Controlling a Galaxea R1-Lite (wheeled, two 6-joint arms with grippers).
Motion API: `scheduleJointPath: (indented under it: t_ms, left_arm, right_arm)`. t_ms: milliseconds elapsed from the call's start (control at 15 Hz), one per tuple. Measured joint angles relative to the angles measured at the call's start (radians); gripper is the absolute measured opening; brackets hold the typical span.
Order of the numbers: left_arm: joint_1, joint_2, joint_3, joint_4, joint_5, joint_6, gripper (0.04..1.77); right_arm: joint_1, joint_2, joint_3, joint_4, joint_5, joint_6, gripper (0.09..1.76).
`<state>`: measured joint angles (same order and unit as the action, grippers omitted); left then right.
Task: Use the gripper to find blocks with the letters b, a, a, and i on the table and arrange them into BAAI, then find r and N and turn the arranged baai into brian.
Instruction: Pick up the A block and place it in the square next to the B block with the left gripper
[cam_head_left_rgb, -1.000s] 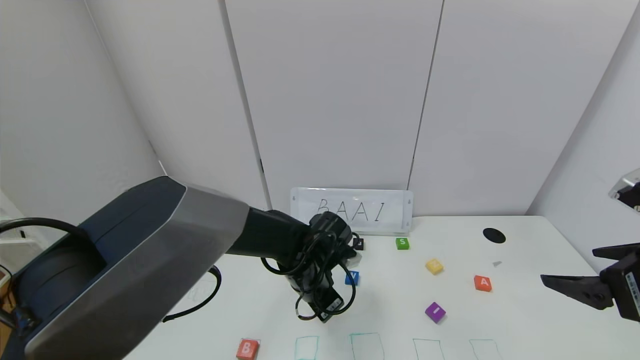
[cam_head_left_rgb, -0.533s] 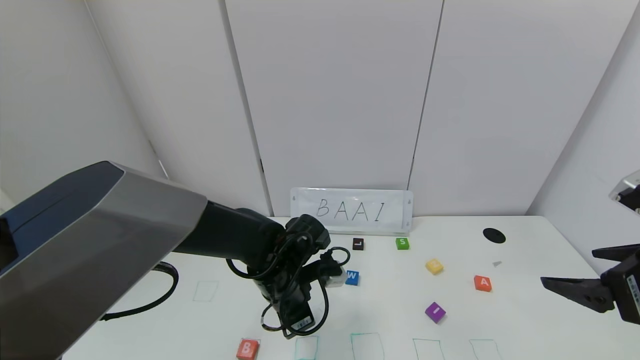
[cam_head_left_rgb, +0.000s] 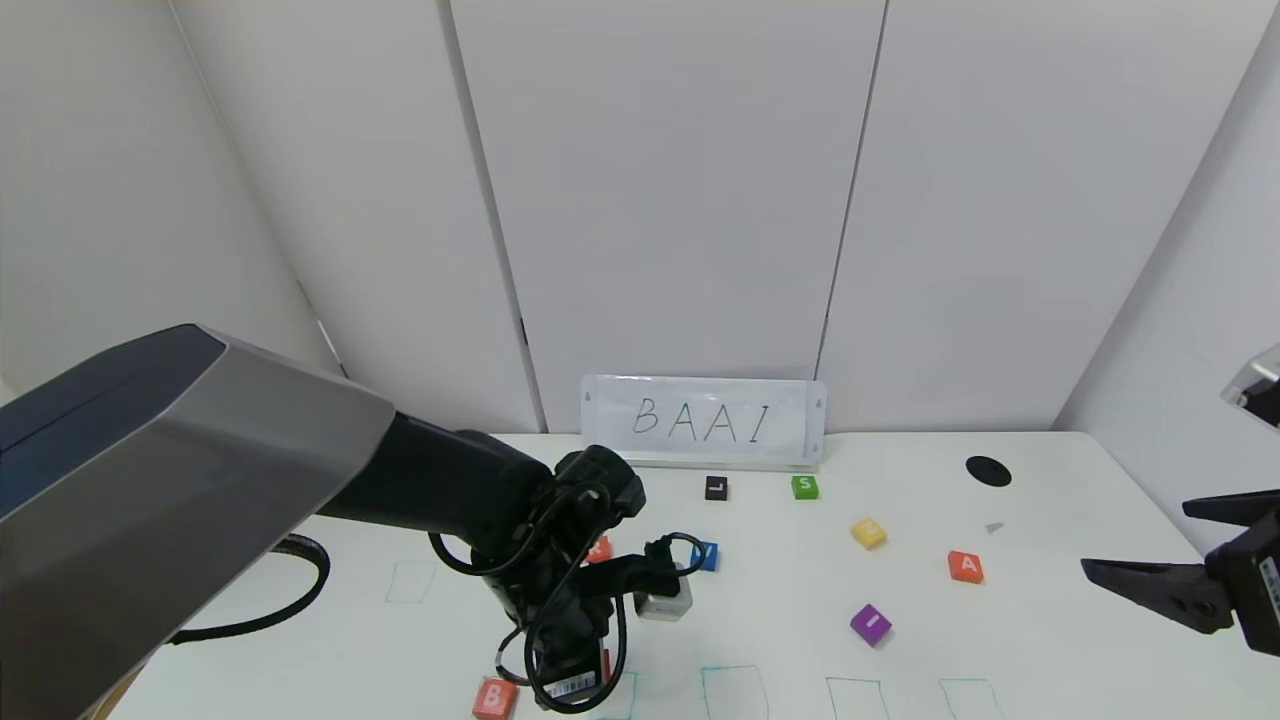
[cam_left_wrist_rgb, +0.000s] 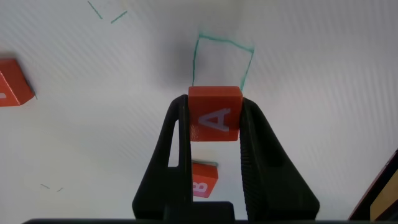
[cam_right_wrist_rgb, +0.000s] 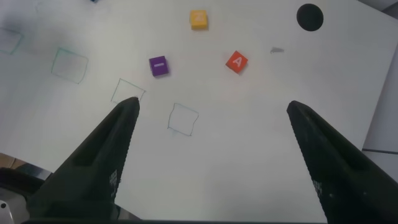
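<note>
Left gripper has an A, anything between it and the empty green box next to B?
Nothing visible. The left gripper holds the A block above the table, close to the empty green rectangle beside the B block; the rectangle is clear.

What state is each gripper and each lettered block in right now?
left gripper: shut on an A block, above a green outline.
right gripper: open, empty.
B block: resting on the table.
second A block: resting, untouched.
purple block: resting, untouched.
</note>
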<state>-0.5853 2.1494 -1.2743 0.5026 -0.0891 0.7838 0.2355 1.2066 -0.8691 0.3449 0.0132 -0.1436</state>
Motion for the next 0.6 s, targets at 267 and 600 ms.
scheduleJointPath:
  t_ms: [267, 600]
  left_arm:
    - [-0.004, -0.001, 0.063, -0.115, -0.002, 0.095, 0.5]
    - [-0.008, 0.002, 0.098, -0.153, -0.004, 0.149, 0.5]
  right_arm:
    - [0.003, -0.001, 0.002, 0.002, 0.011, 0.0, 1.71]
    - [0.02, 0.007, 0.009, 0.002, 0.012, 0.001, 1.71]
